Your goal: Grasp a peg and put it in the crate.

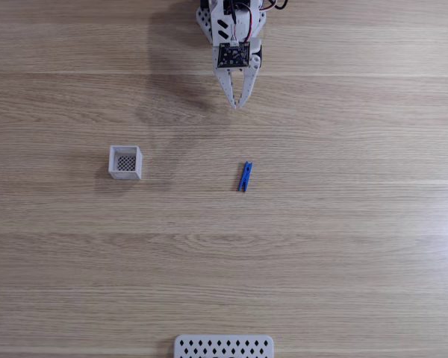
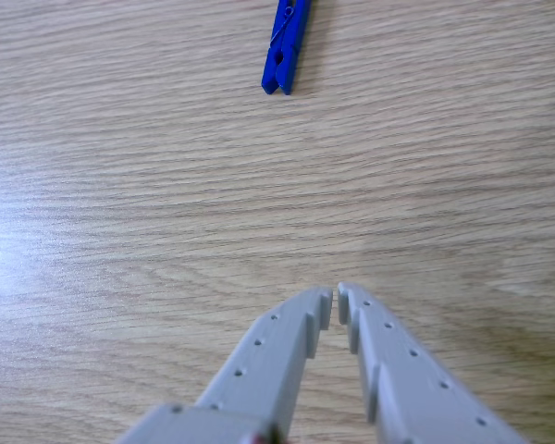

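Lying flat on the wooden table (image 1: 343,246), the blue peg (image 1: 244,177) serves as the landmark here: in the fixed view the white crate (image 1: 125,162) stands well apart to its left, mesh bottom showing, and the gripper (image 1: 239,104) hangs above it in the picture, well clear, fingertips pointing toward it. A white perforated panel (image 1: 223,347) sits far below the peg at the frame's edge. In the other view the gripper (image 2: 335,301) has its fingertips nearly touching, closed on nothing, with the peg (image 2: 285,46) ahead.
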